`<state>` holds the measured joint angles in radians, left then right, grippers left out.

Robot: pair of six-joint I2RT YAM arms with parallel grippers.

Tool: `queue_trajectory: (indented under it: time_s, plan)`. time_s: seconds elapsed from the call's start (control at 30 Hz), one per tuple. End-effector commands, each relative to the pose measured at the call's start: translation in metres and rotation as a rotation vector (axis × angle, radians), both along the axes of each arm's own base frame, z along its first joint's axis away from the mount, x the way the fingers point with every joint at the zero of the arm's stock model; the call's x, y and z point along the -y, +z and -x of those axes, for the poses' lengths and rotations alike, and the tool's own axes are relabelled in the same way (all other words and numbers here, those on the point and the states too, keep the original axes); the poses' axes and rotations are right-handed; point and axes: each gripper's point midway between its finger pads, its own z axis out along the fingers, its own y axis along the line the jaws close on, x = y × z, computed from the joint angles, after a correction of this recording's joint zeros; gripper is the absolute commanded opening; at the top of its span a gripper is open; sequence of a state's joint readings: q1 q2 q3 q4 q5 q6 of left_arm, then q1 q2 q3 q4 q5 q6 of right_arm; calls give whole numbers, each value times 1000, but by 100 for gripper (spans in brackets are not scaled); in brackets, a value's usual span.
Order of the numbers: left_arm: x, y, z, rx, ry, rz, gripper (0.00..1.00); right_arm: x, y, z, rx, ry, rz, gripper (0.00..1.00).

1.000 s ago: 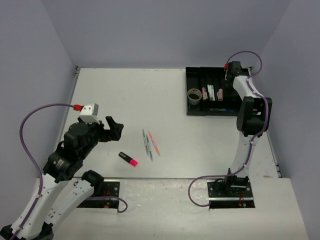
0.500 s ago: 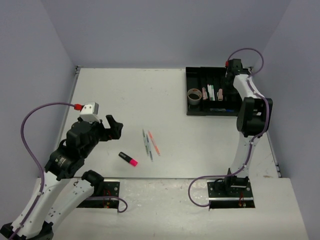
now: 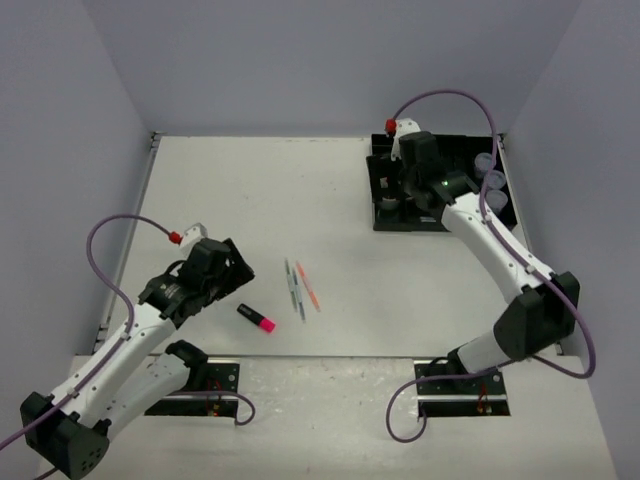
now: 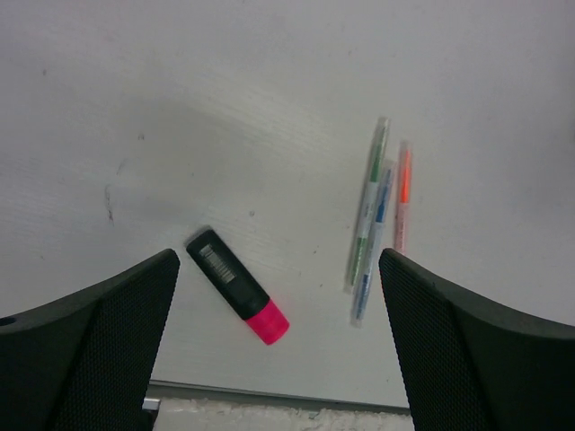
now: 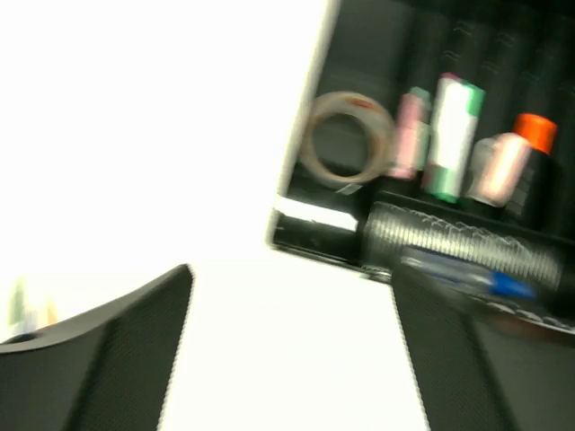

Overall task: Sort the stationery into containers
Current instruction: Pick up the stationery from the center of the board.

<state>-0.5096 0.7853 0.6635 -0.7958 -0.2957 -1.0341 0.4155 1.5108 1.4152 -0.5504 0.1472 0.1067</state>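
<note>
Black highlighter point(image 4: 237, 297) with pink cap; green, blue, orange pens point(image 4: 373, 241); black tray point(image 3: 384, 223).

text: none legible | pink highlighter point(image 4: 237, 287) label: too small to read

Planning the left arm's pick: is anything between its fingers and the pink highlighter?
Nothing visible does. The pink highlighter lies alone on the table before the open left fingers; the pens lie apart.

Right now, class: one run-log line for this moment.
left gripper: open, facing pink highlighter | right gripper: open, empty, at tray | three pens: loose on table
</note>
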Motion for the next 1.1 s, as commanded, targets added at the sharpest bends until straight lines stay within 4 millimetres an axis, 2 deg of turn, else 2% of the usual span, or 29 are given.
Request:
queue_trajectory:
  time_s: [0.0, 0.1, 0.17, 0.27, 0.5, 0.6, 0.73, 0.83, 0.9, 0.93, 0.97, 1.07]
  plan:
    - [9, -37, 14, -93, 112, 96, 91, -31, -2, 15, 29, 109, -182, 99]
    - [10, -52, 21, -139, 153, 100, 89, -47, -5, 23, -37, 159, -251, 99]
    - [14, -64, 28, -166, 164, 81, 74, -52, -9, 25, -47, 183, -266, 99]
    - [20, -81, 38, -222, 150, 24, 73, -55, -6, 27, -23, 203, -285, 99]
    - [17, -109, 49, -344, 146, -71, 71, -38, -2, 23, 19, 133, -234, 99]
    - [15, -112, 50, -358, 140, -87, 64, -37, 0, 23, 30, 128, -239, 99]
    - [13, -113, 49, -351, 134, -103, 44, -39, 9, 26, 62, 146, -257, 99]
    - [18, -112, 43, -328, 93, -102, 29, -53, 19, 40, 89, 241, -328, 99]
    - [20, -112, 40, -316, 66, -98, 19, -68, 38, 53, 131, 353, -403, 99]
    - [23, -110, 38, -304, 53, -89, 11, -75, 42, 62, 136, 406, -433, 99]
    - [30, -105, 32, -271, 10, -68, 1, -88, 47, 80, 132, 525, -486, 99]
    - [43, -85, 20, -182, -71, -20, 0, -117, 61, 113, 59, 767, -618, 99]
